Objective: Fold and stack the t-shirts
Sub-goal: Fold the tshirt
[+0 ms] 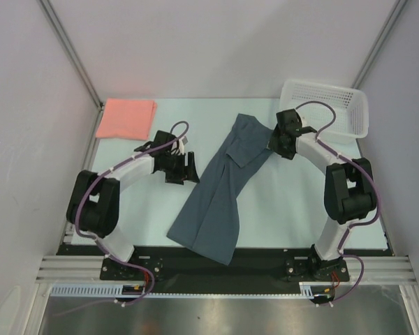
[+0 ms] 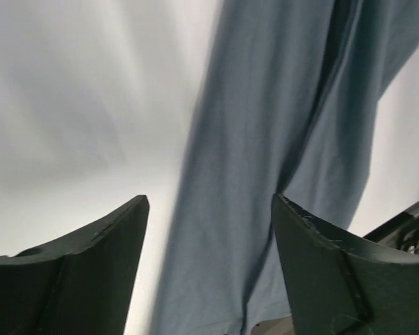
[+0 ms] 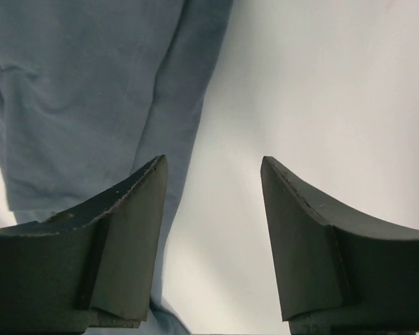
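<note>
The slate blue-grey t-shirt [image 1: 223, 185] lies rumpled in a long diagonal strip across the middle of the table, from near the basket down to the front edge. The salmon-pink t-shirt [image 1: 127, 118] lies folded at the far left corner. My left gripper [image 1: 193, 167] is open and empty, just left of the grey shirt's middle; the left wrist view shows the shirt [image 2: 279, 153] between and beyond its fingers. My right gripper [image 1: 274, 143] is open and empty at the shirt's upper right edge; the right wrist view shows the cloth [image 3: 91, 91] under its left finger.
A white plastic mesh basket [image 1: 326, 108] stands at the far right corner, right behind the right arm. The black front rail [image 1: 209, 262] runs along the near edge, with the shirt's hem reaching onto it. Grey walls enclose the table on three sides.
</note>
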